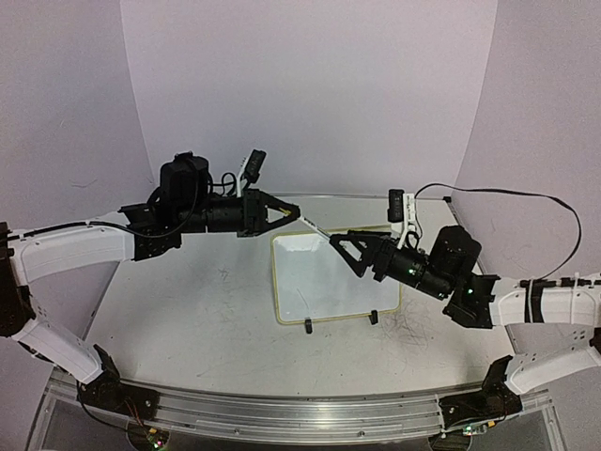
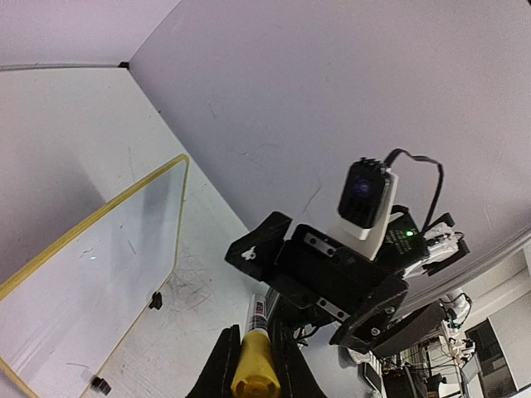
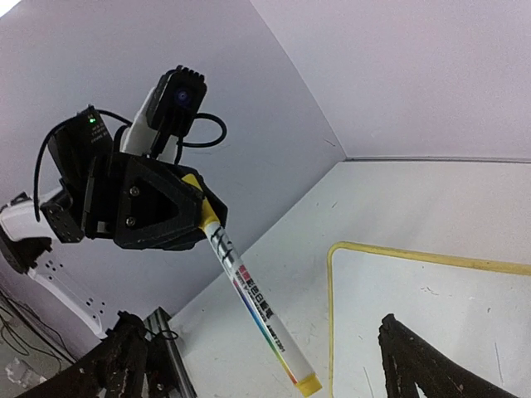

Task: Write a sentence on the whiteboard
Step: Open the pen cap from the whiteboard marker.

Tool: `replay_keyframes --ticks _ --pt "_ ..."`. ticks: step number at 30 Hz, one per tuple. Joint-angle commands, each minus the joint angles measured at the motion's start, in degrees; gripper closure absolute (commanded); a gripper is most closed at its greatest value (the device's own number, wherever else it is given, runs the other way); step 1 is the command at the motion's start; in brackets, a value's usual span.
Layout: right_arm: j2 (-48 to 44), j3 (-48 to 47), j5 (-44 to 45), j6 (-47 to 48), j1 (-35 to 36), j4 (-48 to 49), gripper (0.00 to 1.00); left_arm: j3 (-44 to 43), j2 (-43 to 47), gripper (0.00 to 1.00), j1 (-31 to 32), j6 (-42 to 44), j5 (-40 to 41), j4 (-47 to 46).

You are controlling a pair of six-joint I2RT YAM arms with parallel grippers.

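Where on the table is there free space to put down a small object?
Free: the table left of the whiteboard, and the strip between it and the near rail. Crowded: its far edge, where left gripper, pen and right gripper meet.

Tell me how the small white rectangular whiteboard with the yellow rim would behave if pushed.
The small white whiteboard looks thin and flat, so it would probably slide stiffly as one piece. It seems light for its size. The two black clip feet at its near edge might drag and make it pivot.
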State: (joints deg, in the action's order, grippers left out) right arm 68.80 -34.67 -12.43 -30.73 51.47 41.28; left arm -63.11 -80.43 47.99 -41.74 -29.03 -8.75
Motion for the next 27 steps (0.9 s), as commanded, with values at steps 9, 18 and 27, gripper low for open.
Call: replay_keyframes --ticks 9,18,27 --pt "7.4 -7.3 -12.3 -8.1 -0.2 18.4 0.26 2.5 2.2 1.00 -0.2 -8.1 -6.5 -17.4" --pt "13.2 -11.2 -16.0 -12.7 -0.2 24.6 0.52 4.3 2.1 1.00 -0.2 -10.4 -7.3 -21.0" --pt "14.9 -11.2 -15.3 -13.7 -0.1 27.5 0.69 5.2 2.5 1.00 -0.2 -11.3 -6.4 -22.3"
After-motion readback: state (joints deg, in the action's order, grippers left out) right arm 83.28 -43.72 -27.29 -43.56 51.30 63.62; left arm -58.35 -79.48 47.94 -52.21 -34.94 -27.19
